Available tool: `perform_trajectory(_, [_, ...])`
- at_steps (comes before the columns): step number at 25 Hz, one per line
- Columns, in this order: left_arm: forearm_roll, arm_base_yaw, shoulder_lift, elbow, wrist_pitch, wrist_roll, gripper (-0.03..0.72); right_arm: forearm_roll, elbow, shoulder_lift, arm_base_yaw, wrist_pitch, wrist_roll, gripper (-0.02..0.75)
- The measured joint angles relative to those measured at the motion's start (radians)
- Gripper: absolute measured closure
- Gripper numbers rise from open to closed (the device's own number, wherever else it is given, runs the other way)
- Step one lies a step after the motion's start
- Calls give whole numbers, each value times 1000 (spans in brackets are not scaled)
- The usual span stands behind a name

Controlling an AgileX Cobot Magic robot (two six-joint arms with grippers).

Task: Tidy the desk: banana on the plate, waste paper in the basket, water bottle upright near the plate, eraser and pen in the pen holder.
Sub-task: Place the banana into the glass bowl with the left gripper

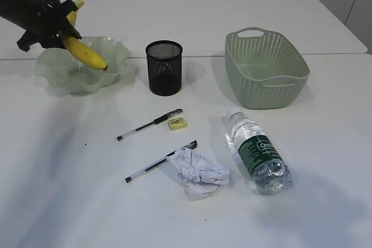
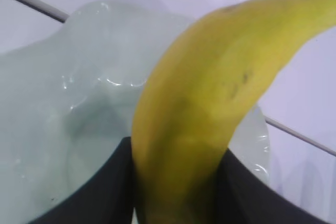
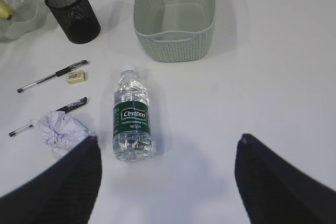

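Exterior view: left end effector (image 1: pixel 63 29) grips banana (image 1: pixel 87 53), tip slanting down-right over plate (image 1: pixel 116 56).

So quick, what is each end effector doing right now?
Left end effector: closed on the banana, above the plate.
Right end effector: open, holding nothing.

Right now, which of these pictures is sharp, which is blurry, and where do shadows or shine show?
Exterior view: sharp, soft grey shadows on the table at lower left. Left wrist view: the banana fills the frame, soft and slightly out of focus; small glints on the plate. Right wrist view: clear, bottle label readable, while the right gripper fingers are dark and blurred.
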Motion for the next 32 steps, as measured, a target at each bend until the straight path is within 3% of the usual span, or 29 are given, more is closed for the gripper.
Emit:
perform_trajectory(24, [36,11,0,0,69,-2,377,4,0,0,0,0,0,151])
perform_trajectory(32, [39,11,0,0,75,-2,284,5,0,0,0,0,0,151])
